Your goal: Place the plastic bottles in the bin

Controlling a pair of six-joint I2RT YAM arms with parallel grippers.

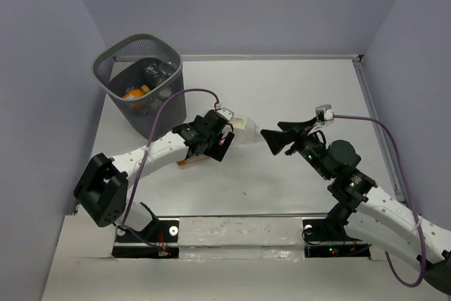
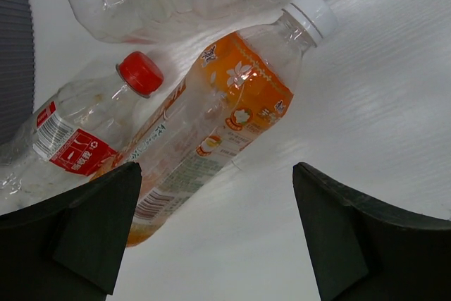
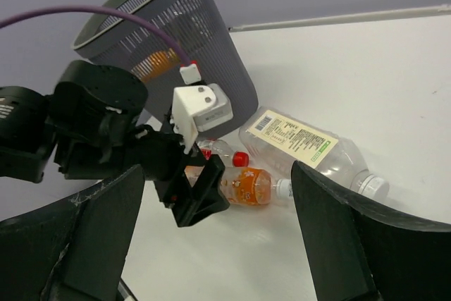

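Left end effector (image 2: 216, 174) hangs wide apart over the orange-labelled bottle (image 2: 232, 111).

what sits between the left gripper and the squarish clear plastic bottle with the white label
The orange-labelled clear bottle with a white cap, lying on its side; the left wrist view shows it.

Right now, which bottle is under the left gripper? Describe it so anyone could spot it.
Find the wire-mesh bin; three bottles lie on the table at its foot. Take the orange-labelled bottle with the white cap: its neighbours are a red-capped bottle and a larger squarish bottle.
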